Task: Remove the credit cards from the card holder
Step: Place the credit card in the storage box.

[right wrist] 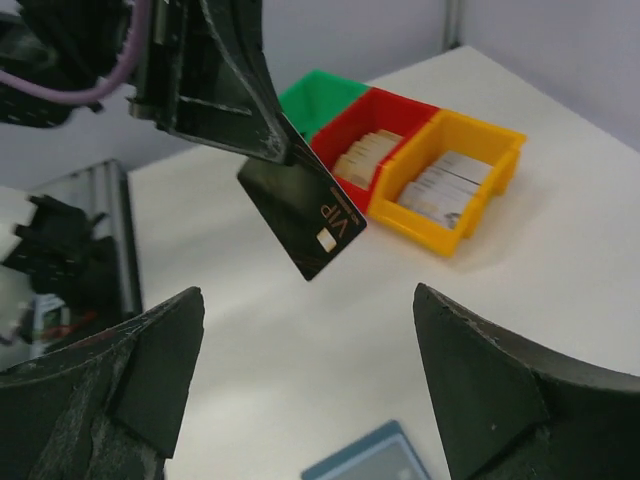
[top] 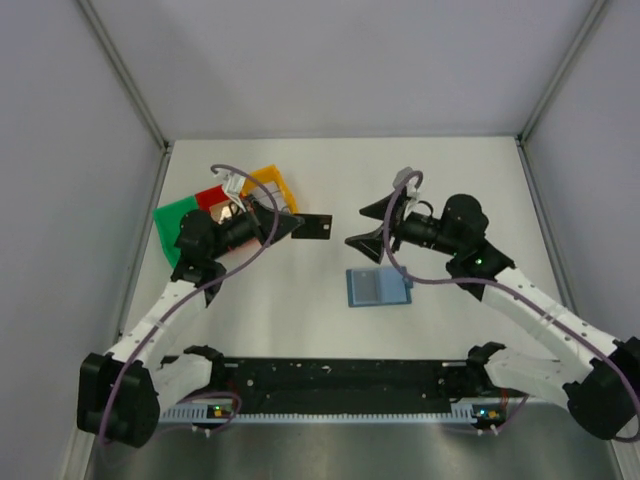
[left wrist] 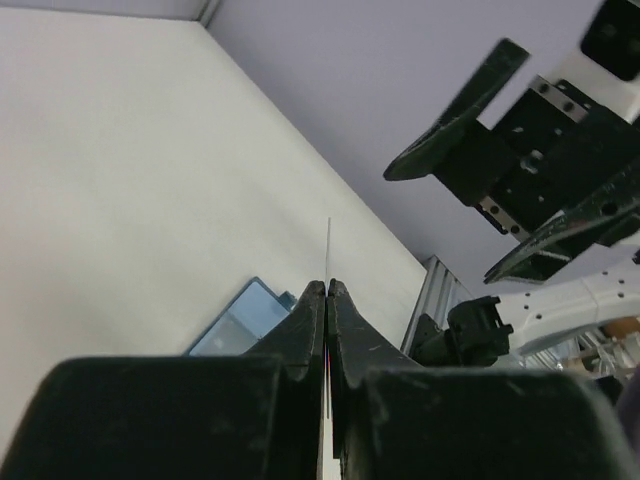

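Lying flat on the white surface (top: 330,330), about midway between the two arms: the blue card holder (top: 378,288), its paler panel facing up. Seen again as a blue corner at the bottom of the right wrist view (right wrist: 375,460) and low beside the dark fingers in the left wrist view (left wrist: 240,320).

Beyond the card holder and to its left, lifted off the surface: a black card (top: 314,228), pinched by one end between the left fingers (top: 288,228). Clenched tight on that card, with only its thin edge poking out past the tips in the left wrist view (left wrist: 328,245). Marked "VIP" with a small chip, hanging tilted from those fingers in the right wrist view (right wrist: 305,215).

Just beyond the card holder, raised above it: the right fingers (top: 370,243), spread wide and grasping nothing, facing the free end of the card without touching it.

Well to the left of the card holder and farther back: three plastic trays touching in a row, the green tray (top: 172,222) nearest, then the red tray (top: 211,198), then the yellow tray (top: 272,185). Stacks of pale cards visible in the red and yellow ones.
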Tool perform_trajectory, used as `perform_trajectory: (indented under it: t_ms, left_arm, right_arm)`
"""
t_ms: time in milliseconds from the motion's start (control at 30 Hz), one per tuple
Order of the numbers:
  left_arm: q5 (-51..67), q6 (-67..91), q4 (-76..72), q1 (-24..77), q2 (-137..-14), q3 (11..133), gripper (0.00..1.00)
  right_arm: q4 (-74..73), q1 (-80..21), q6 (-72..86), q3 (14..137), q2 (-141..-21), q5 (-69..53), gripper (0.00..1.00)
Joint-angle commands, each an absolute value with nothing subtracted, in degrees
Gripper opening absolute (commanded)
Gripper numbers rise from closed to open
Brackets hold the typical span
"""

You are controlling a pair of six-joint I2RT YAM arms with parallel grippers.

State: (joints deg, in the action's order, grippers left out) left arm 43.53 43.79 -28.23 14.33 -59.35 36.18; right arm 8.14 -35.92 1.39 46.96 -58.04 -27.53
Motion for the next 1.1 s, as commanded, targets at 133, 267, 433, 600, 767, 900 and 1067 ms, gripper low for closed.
perform_trajectory:
  t_ms: [133, 267, 433, 600, 767, 900, 1067]
  left_arm:
    - [51.85, 49.73, -58.42, 14.24, -57.13, 30.68, 0.00]
    - [51.77, 53.61, -64.24, 14.24, -56.52, 29.09, 0.00]
    - [54.22, 53.35, -60.49, 14.24, -55.81, 30.32, 0.00]
    - [61.16, 45.11, -42.32, 14.59, -55.81, 35.67, 0.00]
    - [65.83, 31.23, -19.64, 15.90, -55.64, 42.96, 0.00]
    - [66.88, 21.64, -6.18, 17.40, -56.16, 48.33, 0.00]
    - [68.12, 14.17, 4.72, 20.12, -58.27, 53.16, 0.00]
  right_arm:
    - [41.37, -31.64, 36.90, 43.51, -66.61, -53.88, 0.81]
    - [44.03, -31.29, 38.94, 43.50, -68.64, -53.96, 0.78]
    - [45.18, -31.29, 40.17, 44.47, -69.87, -55.89, 0.74]
    - [27.92, -31.38, 31.23, 49.56, -69.79, -59.06, 0.72]
    - [7.41, -31.29, 18.04, 57.20, -70.66, -63.88, 0.72]
    - [-2.88, -31.38, 11.44, 61.51, -72.51, -65.12, 0.72]
    - [-7.19, -32.78, 9.15, 65.03, -74.52, -66.01, 0.71]
